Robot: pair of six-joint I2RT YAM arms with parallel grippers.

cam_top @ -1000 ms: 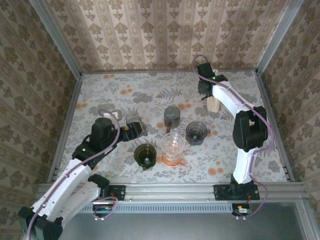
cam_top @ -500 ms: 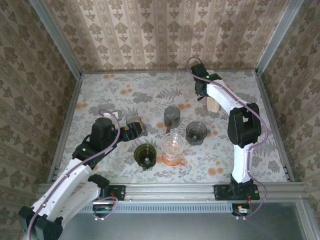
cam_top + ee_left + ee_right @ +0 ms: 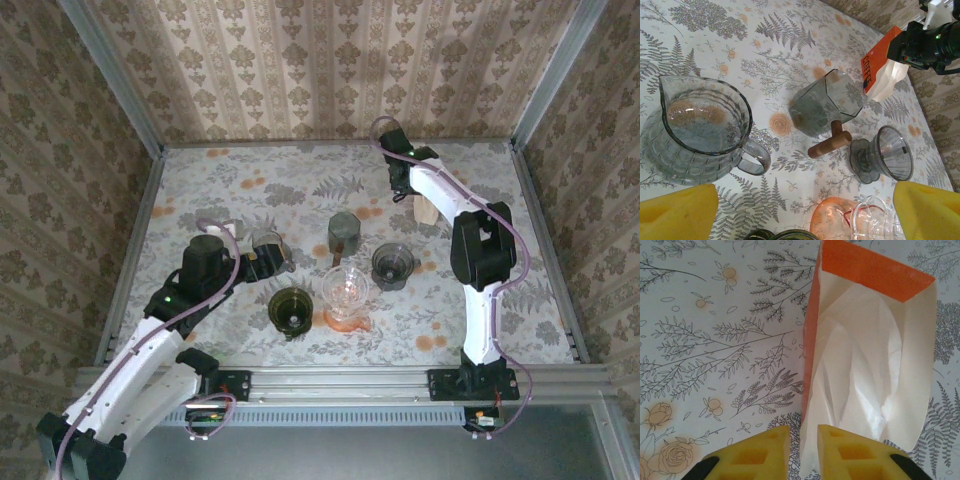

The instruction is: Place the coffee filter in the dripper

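Orange filter box (image 3: pixel 879 50), side lettering reads "COFFEE", white filters (image 3: pixel 865 355) inside

- You have a ribbed clear glass pitcher (image 3: pixel 700 135) standing on the table, spout toward the far side.
- Beside it to your right sits a smoky faceted cup (image 3: pixel 826 107) with a wooden handle (image 3: pixel 829 145).
- A dark green glass vessel (image 3: pixel 291 308) stands nearer the front rail.
- Under everything lies your fern-and-flower tablecloth (image 3: pixel 230 190).
- Damask wallpaper (image 3: pixel 300 70) lines the walls.
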